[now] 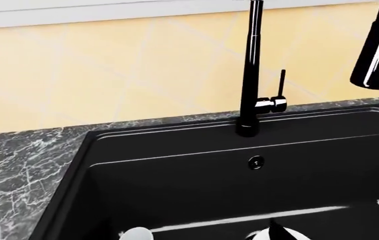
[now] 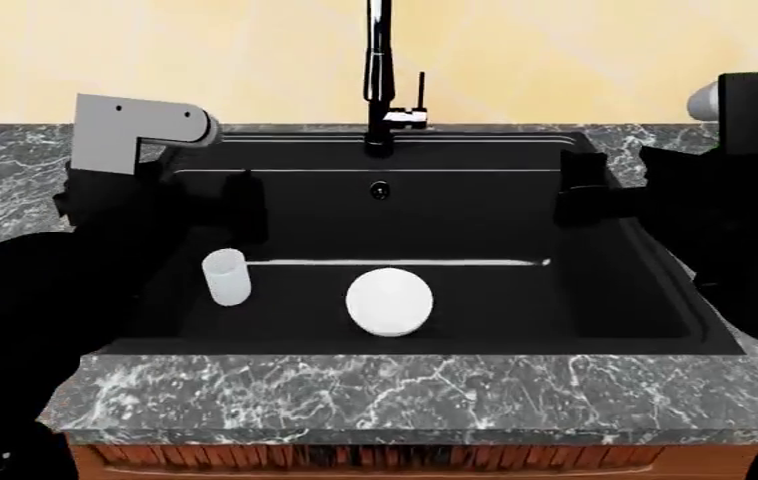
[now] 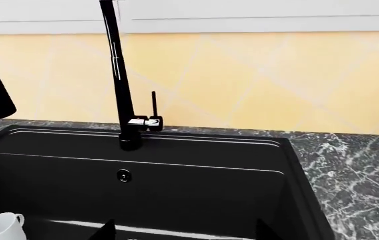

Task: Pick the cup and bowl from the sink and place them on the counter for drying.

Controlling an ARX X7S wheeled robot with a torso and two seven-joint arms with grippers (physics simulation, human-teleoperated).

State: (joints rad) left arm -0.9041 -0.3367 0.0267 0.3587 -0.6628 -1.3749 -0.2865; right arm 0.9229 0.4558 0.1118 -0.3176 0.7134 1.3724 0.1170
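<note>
Blending into sink (image 2: 619,290), both pincers

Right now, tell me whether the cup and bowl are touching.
Apart. The head view shows bare black sink floor between the cup and the bowl.
</note>
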